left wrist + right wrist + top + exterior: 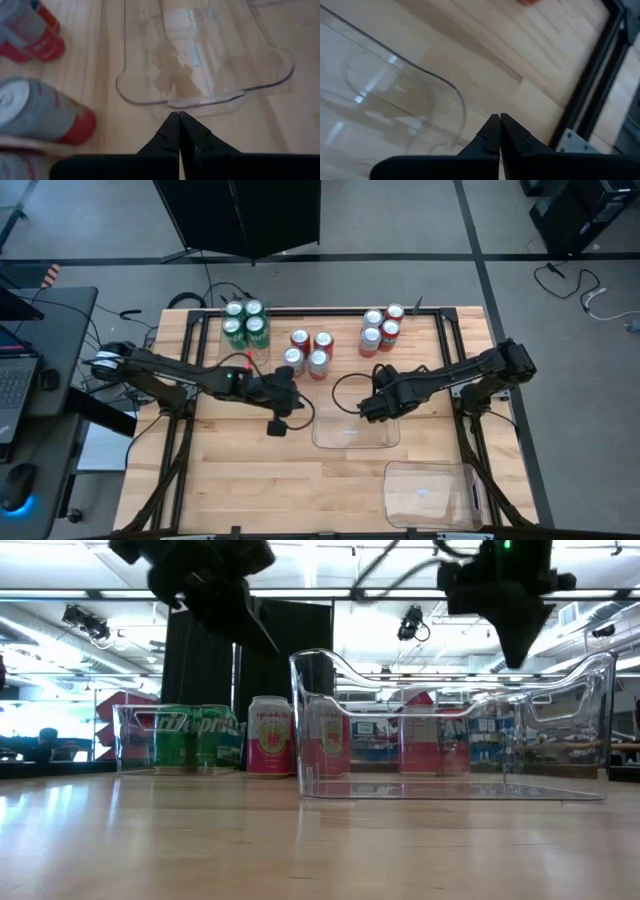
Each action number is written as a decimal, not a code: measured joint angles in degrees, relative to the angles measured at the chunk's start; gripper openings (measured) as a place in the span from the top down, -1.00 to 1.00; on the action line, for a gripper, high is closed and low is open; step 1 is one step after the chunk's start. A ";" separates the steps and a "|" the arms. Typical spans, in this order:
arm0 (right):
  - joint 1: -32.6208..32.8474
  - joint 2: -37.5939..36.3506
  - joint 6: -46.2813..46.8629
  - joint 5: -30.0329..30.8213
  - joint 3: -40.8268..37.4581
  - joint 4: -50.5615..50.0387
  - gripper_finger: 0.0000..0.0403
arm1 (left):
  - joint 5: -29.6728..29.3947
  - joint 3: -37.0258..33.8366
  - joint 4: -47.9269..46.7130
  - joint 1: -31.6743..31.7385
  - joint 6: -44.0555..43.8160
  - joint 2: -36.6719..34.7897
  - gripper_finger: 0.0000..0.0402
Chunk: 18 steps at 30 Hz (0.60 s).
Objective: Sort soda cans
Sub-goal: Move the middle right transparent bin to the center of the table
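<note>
While both arms hover with nothing in them, I judge the sort about a third done. My left gripper [277, 426] has its fingers pressed together, just beside the near clear tray [355, 430]; my right gripper [367, 410] has its fingers together too, over that tray's far edge. Counting beyond the fingers: four green cans [244, 321] in a third clear tray, a middle cluster [308, 351] of four, a right cluster [380, 327] of four, red and silver mixed. Two trays wait bare, including the corner one [432, 492].
</note>
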 joint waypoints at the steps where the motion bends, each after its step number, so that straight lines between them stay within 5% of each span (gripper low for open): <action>1: -0.46 0.02 -0.02 -0.80 -0.94 -0.28 1.00 | 0.85 -1.03 0.09 0.00 -0.29 -1.18 1.00; 6: -2.03 -0.30 -0.79 -6.28 -5.40 4.29 1.00 | 10.52 -7.72 2.55 -1.60 -3.12 -3.45 1.00; 9: -2.05 -0.83 -2.23 -10.11 -6.69 9.56 1.00 | 13.22 -11.89 12.66 -3.64 -3.61 -2.22 1.00; 13: -1.22 -0.87 -3.89 -13.35 -7.08 16.60 1.00 | 14.24 -15.14 23.79 -5.98 -5.73 0.97 1.00; 18: 0.19 -0.85 -5.67 -14.72 -6.95 21.21 1.00 | 10.33 -15.30 25.21 -6.71 -7.83 4.87 1.00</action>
